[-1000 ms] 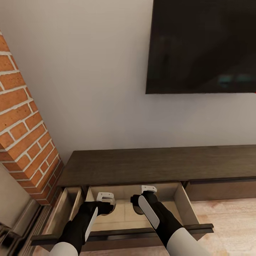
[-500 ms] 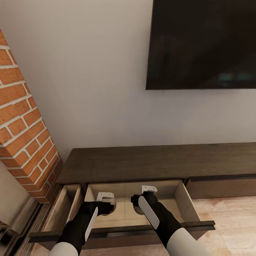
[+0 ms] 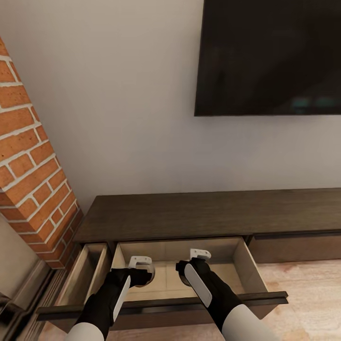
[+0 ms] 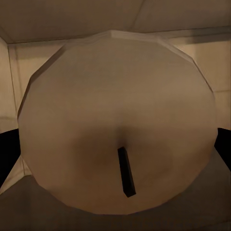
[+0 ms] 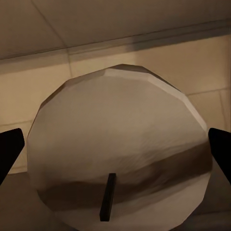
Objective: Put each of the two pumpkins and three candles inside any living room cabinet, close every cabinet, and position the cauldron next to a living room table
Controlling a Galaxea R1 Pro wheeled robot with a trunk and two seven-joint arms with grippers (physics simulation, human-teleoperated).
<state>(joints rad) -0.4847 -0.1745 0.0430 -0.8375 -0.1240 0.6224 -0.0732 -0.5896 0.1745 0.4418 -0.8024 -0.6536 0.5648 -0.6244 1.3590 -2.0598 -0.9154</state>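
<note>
Dark-brown cabinet (image 3: 208,215), drawer (image 3: 246,270) open

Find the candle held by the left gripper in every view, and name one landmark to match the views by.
Head view: the candle is a small pale shape at the left gripper, over the open drawer.
Left wrist view: the candle is close up in the middle, wick toward the camera.
Right wrist view: I cannot place it; a candle there sits between the right arm's fingers.
Shared landmark: the drawer's pale inside.
</note>
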